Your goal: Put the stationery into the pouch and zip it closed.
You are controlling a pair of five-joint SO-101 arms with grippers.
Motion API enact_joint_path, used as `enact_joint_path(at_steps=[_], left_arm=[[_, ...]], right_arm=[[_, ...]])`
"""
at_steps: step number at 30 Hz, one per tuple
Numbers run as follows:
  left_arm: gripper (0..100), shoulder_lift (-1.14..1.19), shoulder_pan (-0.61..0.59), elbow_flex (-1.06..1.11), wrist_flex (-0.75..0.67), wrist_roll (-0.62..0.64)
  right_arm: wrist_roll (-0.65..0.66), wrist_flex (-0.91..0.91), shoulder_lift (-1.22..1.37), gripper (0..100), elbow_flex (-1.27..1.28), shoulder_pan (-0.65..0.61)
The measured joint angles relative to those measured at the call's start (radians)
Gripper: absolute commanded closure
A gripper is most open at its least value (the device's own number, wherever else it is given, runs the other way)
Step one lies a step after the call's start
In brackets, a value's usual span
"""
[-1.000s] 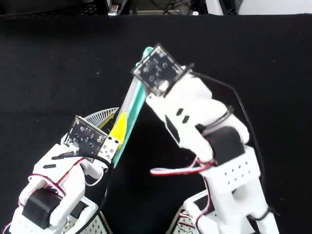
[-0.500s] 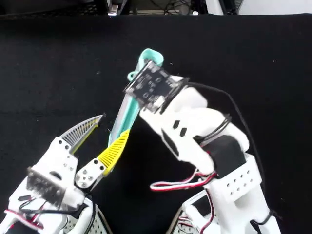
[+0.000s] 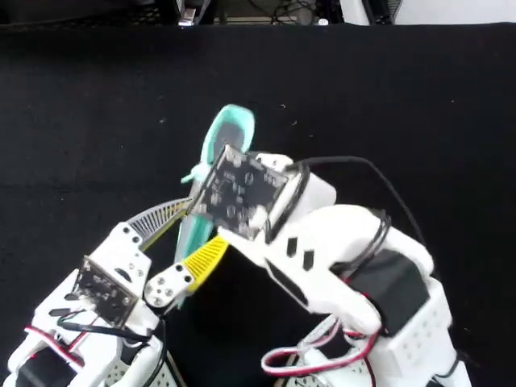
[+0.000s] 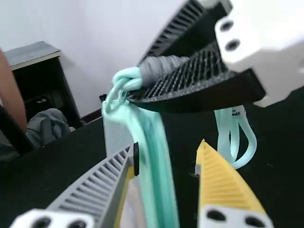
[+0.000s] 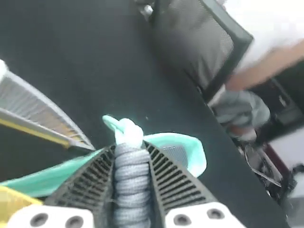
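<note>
Clamping a grey braided cord (image 5: 127, 166), the right gripper (image 5: 128, 148) has its black ribbed jaws pressed tight on both sides of it. The cord lies along the middle of the jaws. It ends just past the fingertips in a mint knot (image 5: 127, 130).

Pouch (image 4: 154, 156): hangs off that knot, directly under the right gripper, and is seen edge-on. It has a mint-green border. One face is a pale, ribbed, see-through panel. A mint strap (image 4: 235, 137) loops down on the far side of the right gripper. From above, the pouch (image 3: 230, 133) shows as a narrow mint strip that runs out from under the right gripper in both directions. Its rounded end lies beyond the gripper. Cannot tell whether the zip is open or closed, nor whether the lower edge touches the table (image 3: 387, 97).

Left gripper (image 4: 166, 149): spread wide, gripping nothing. It sits just below the right gripper and straddles the pouch's edge. The grey finger (image 4: 95, 190) is on one side and the yellow finger (image 4: 221, 185) on the other. The grey finger looks close against the pouch, though contact is not clear. The yellow finger stands apart from the pouch with a dark gap between. In the high view the left gripper (image 3: 205, 226) is tucked right beside the right gripper, on the near side.
</note>
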Motion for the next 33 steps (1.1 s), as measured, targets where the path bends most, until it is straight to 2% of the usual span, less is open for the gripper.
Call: enact_joint_path(at_steps=[9, 18, 26, 33], left_arm=[[78, 0.011, -0.008, 0.086, -0.100, 0.000], [78, 0.011, -0.164, 0.167, -0.213, 0.003], [78, 0.011, -0.167, 0.166, -0.210, 0.003], [78, 0.011, -0.123, 0.028, -0.048, 0.003]], right_arm=[[0.000, 0.025, 0.000, 98.6, -0.025, -0.005], [0.000, 0.072, 0.000, 98.6, -0.026, -0.023], [0.000, 0.072, 0.000, 98.6, -0.026, -0.051], [0.000, 0.072, 0.000, 98.6, -0.046, -0.068]])
